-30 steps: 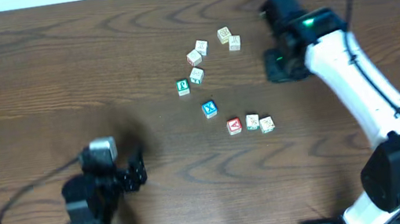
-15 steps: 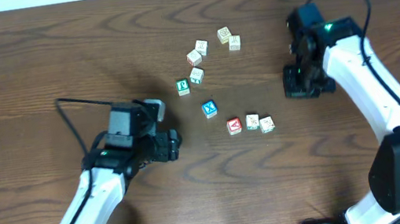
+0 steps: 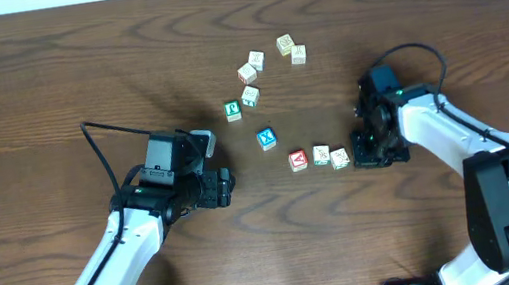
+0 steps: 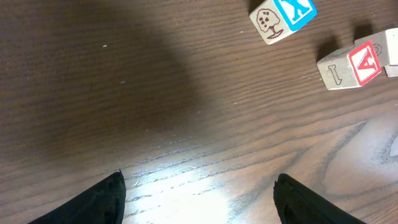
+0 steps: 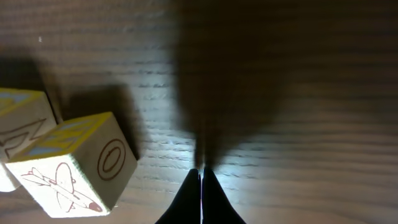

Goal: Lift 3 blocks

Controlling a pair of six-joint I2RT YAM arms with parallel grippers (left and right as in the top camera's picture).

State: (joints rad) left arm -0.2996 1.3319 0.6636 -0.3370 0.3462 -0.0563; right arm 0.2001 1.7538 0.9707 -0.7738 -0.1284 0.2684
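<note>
Three small wooden alphabet cubes are sitting in a tight row on the dark wood-grain worktop [image 3: 43, 83]: a red-faced block with a white "A" [image 3: 299, 160], a pale cream block with green print [image 3: 321, 155] just beside it at its 3 o'clock, and a second cream block showing an airplane drawing [image 5: 68, 165] ending the line. The right fingers [image 5: 189, 208] are pressing fully together on nothing, hovering just beside the row at its 3 o'clock. The left fingers [image 4: 106, 199] are standing spread wide and empty at its 9 o'clock, with a blue "X" cube [image 3: 266, 139] lying at the row's 11 o'clock. The blocks are looking light, rigid and square-edged, their smooth printed faces probably slippery. Squeezing the row endwise, across its two flat outer faces, is looking like the surest hold.
</note>
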